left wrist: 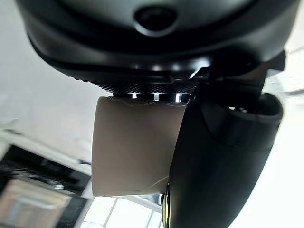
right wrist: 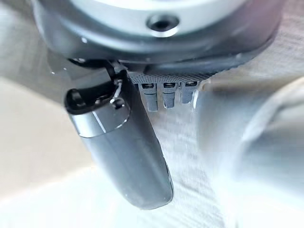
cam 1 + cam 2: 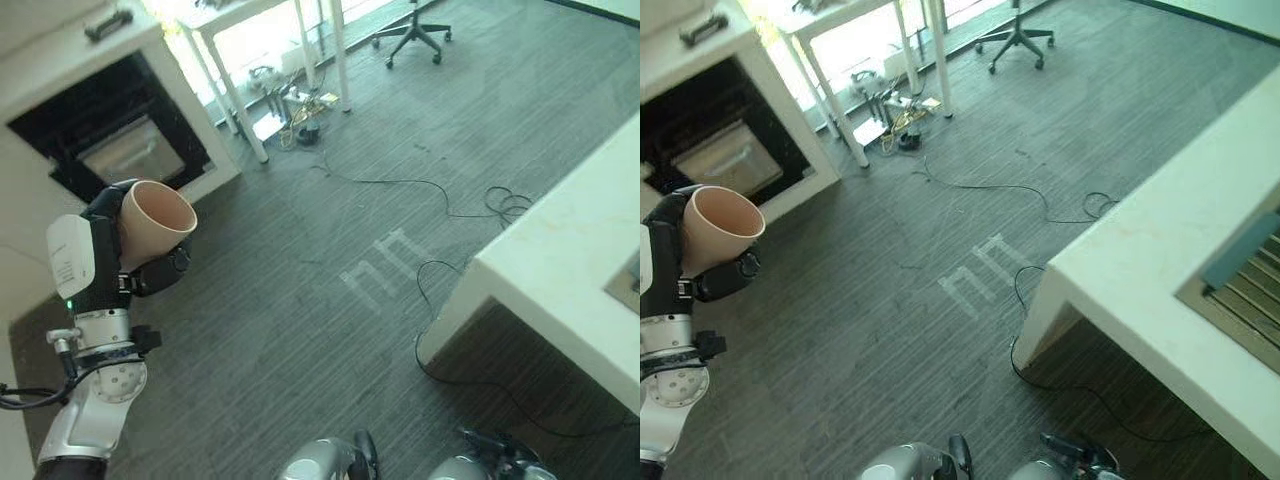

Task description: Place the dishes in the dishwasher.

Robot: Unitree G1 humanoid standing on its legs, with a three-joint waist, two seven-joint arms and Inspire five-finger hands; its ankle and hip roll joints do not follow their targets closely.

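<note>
Left eye view: left hand (image 3: pixel 105 255) is raised, fingers wrapped round a beige cup (image 3: pixel 158 222), thumb pressed on its side. Cup is tipped, mouth pointing up and away from the palm. The left wrist view confirms it: cup wall (image 1: pixel 135 147) sits between thumb and palm, firmly clamped.

Right hand (image 2: pixel 121 142) in its own wrist view: thumb stands out straight, nothing in it, fingers look relaxed and held close together over floor.

Beyond the cup and to the hand's far side: dark dishwasher opening (image 3: pixel 110 125) in the white cabinet, with a pale pulled-out rack (image 3: pixel 130 150) inside. Further out, white table legs (image 3: pixel 235 95) and an office chair (image 3: pixel 412 35). White counter (image 3: pixel 575 260) is off to the robot's right.

Judgement: step in hand is carry, cup is in transit, not yet loaded. Next move needs closing the gap to the opening, lowering the arm, and righting or inverting the cup over the rack before letting go. Cup is well apart from the rack now.
</note>
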